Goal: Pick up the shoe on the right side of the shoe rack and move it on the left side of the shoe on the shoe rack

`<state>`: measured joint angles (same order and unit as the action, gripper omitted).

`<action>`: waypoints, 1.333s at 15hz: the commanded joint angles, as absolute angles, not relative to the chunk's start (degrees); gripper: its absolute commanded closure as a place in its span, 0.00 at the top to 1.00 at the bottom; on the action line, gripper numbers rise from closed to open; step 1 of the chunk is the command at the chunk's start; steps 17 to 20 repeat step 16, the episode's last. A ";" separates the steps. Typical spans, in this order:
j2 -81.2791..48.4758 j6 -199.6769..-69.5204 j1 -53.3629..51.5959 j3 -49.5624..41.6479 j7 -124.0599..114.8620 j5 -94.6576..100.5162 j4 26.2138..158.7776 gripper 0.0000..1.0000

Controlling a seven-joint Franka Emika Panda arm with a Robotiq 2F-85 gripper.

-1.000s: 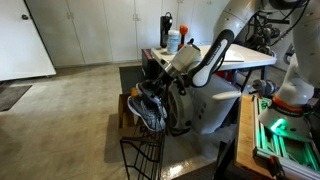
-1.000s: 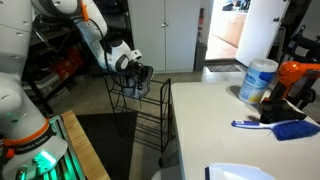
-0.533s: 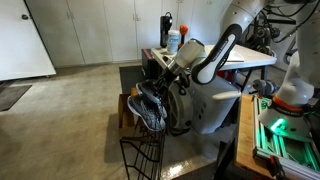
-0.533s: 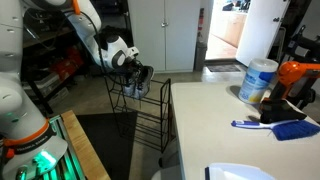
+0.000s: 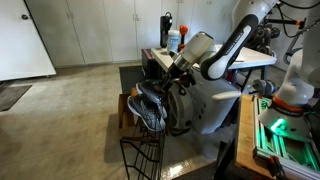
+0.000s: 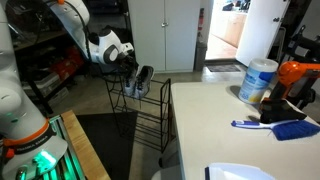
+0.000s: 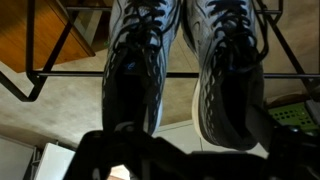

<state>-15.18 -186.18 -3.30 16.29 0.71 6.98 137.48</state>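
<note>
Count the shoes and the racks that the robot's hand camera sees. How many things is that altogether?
Shoes: 2
Rack: 1
Total: 3

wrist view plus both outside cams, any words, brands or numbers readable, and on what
No text can be read in any view.
Shoes on the rack, wrist view: no legible brand or number.
White tub with a blue label, in an exterior view: any print is too blurred to read.
</note>
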 commanded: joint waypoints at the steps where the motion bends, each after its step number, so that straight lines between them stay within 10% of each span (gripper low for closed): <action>1: -10.60 -180.59 2.04 24.45 -2.78 3.28 140.54 1.00; 20: -5.61 -170.55 -3.38 20.26 -4.43 -7.19 138.69 1.00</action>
